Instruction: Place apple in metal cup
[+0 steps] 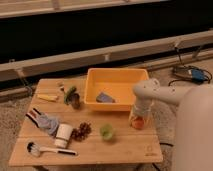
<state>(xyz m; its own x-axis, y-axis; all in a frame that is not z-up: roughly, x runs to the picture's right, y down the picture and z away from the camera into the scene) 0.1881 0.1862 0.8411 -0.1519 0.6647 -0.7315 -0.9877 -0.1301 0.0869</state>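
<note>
The apple point(138, 123), small and reddish-orange, sits at the right side of the wooden table point(120, 150), just in front of the yellow bin. My gripper point(137, 118) points straight down onto it from above, with its tip around the apple's top. The metal cup point(75, 102), short and dark, stands on the left half of the table next to a green object point(69, 93), well away from the gripper.
A yellow bin point(116, 80) with a grey item point(104, 97) stands at the back middle. A green cup point(106, 131), dark grapes point(81, 131), a white cup point(63, 135), a cloth point(45, 122), a ladle point(47, 149) and a banana point(47, 97) lie across the table.
</note>
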